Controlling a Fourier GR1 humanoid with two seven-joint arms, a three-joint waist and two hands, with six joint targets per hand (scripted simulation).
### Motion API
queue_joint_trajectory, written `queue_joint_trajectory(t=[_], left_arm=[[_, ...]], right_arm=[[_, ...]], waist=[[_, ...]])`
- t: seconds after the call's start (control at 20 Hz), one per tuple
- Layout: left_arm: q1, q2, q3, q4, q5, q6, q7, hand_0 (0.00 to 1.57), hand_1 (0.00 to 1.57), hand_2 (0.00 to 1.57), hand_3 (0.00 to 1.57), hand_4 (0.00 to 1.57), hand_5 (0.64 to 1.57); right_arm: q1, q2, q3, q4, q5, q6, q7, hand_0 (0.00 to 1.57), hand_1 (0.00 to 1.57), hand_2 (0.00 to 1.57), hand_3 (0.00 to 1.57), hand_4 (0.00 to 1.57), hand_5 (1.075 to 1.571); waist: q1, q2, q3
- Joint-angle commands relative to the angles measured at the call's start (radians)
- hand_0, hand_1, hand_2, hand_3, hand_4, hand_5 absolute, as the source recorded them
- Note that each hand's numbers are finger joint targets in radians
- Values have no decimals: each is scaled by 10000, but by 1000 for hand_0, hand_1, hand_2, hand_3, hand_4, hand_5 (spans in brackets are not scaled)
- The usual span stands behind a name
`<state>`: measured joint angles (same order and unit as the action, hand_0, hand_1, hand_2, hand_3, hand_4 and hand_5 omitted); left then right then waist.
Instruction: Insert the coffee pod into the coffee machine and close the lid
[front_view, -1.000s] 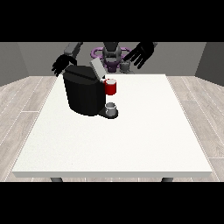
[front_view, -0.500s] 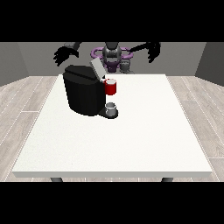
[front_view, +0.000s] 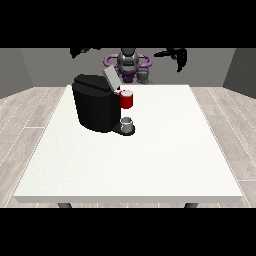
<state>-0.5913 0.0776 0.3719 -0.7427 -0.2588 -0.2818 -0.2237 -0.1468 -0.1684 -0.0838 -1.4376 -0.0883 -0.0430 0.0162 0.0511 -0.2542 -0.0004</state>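
A: Where's the coffee pod (front_view: 127, 99)?

B: Red, sitting at the coffee machine (front_view: 97, 105) head, on the side twd the view's right, just under the raised lid (front_view: 110, 78). Touching the machine there, can't tell how deep it's seated. Lid's up, tilted back twd the view's left.

A: Anything else by the machine?

B: Small grey cup (front_view: 127, 123) on the machine's base, straight below the pod. Machine itself is black, on the white table (front_view: 150, 160), nearer the far edge and a bit twd the view's left.

A: Hands?

B: Both high, well apart from the machine, behind it and above table level. Hand at the view's left (front_view: 82, 50) is up behind the machine's top, partly cut by the upper edge; fingers too small to read, can't tell apart or together. Hand at the view's right (front_view: 179, 55) is far off to the machine's right side, hanging down w/ fingers pointing down; holds nothing I can see, but can't tell if they're spread or curled.
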Motion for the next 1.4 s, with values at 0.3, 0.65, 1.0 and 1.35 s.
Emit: queue_joint_trajectory(t=[0.3,0.65,1.0,1.35], left_arm=[[852,-759,-609,-1680,925,-167,570,0,0,0,0,0,1571],[2099,-425,-814,-3223,1640,-257,567,0,0,0,0,0,1571],[2831,-726,-1412,-4869,2232,57,1355,0,0,0,0,0,1571],[2782,-506,-1748,-5512,2149,577,1431,0,0,0,0,0,1571]], right_arm=[[-753,-439,246,209,230,882,-413,0,0,0,0,137,1571],[-1550,128,847,-64,702,591,230,0,0,0,0,123,1571],[-2310,-136,27,1279,126,1103,10,0,0,0,0,0,1571],[-3465,-20,-137,2357,287,1016,-537,0,0,0,0,0,1571]], waist=[[1003,547,8],[669,1201,4],[985,1781,6],[836,2826,4]])
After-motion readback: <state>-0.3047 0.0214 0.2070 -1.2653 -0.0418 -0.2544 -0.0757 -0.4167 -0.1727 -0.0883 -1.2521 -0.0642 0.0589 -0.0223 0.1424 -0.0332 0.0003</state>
